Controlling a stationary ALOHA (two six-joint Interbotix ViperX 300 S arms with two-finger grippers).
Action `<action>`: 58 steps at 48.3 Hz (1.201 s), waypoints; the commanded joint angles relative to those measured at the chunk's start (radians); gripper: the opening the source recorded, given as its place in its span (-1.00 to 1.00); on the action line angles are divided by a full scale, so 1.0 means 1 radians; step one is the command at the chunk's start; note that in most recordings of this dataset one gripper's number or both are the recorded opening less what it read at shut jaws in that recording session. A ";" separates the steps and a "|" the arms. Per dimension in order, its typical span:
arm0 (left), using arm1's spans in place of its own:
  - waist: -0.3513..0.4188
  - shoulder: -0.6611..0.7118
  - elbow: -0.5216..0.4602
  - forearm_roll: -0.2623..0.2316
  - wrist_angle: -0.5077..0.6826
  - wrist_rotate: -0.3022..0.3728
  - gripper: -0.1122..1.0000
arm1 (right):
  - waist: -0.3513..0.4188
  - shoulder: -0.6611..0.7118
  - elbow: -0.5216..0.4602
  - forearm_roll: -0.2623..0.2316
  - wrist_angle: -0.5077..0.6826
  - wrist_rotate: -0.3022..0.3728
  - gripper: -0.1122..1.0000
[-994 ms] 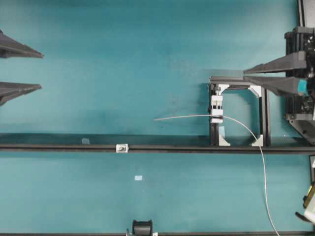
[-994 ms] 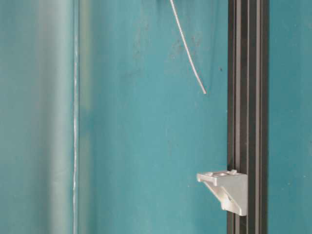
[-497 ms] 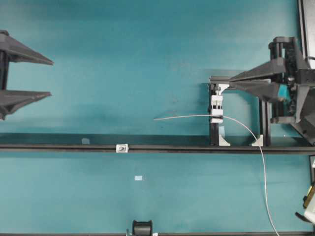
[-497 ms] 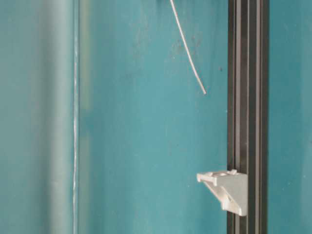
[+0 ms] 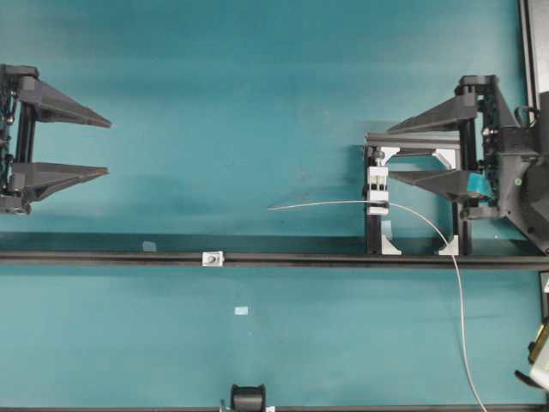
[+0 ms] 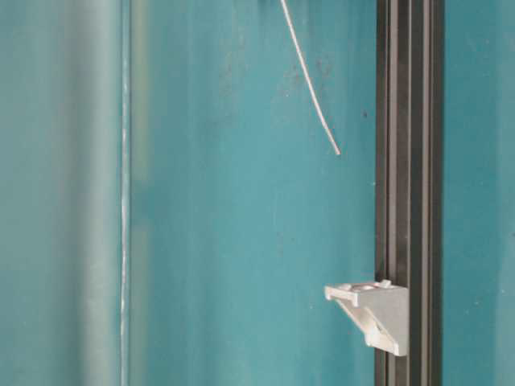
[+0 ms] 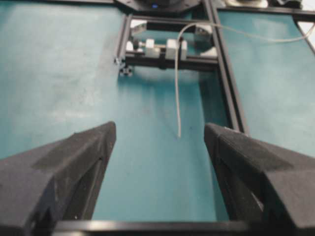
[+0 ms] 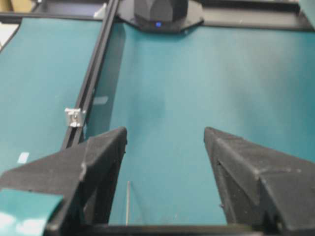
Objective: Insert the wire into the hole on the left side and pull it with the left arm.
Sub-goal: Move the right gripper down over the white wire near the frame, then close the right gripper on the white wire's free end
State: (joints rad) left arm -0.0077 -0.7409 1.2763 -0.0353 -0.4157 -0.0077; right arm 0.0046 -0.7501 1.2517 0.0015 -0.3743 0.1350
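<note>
- The step in hand, as I judge it, is the first approach: the right gripper [image 5: 412, 150], teal-taped, has to take the wire [image 5: 326, 204] on its free stretch; neither gripper holds anything, and both stand with fingers spread wide
- To do it well, grasp the wire close to its free tip, on the side of the white clamp block [image 5: 377, 190] that faces the left gripper [image 5: 101, 148]; a grip far back leaves a long springy end that wanders when aimed at so small a hole
- Close gently and squarely; the wire is hair-fine and could slip out or bend between the wedge fingers
- Keep the wire level with the black rail [image 5: 283, 257] while carrying it toward the small silver block [image 5: 211, 257], whose hole is the target
- Relative to the white clamp block: the wire runs through it; its free tip points away toward the left gripper, lying well short of the small silver block on the rail; its other end arcs across the rail and off the lower edge of the overhead view
- The right gripper hovers just beside the clamp block and its black frame [image 5: 459, 197], one finger over the frame; the left gripper lies well apart from the clamp block, at the far edge, facing the wire tip
</note>
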 commanded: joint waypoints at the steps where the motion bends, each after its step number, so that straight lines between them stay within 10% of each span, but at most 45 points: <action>1: -0.002 0.011 -0.002 -0.005 -0.021 0.002 0.86 | 0.002 0.035 -0.012 0.000 -0.008 0.020 0.48; 58: 0.012 0.195 0.005 -0.011 0.006 -0.103 0.86 | 0.035 0.535 -0.218 0.002 0.057 0.061 0.48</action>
State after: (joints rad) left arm 0.0000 -0.5461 1.2977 -0.0430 -0.4050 -0.1089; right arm 0.0337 -0.2224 1.0600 0.0015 -0.3129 0.1933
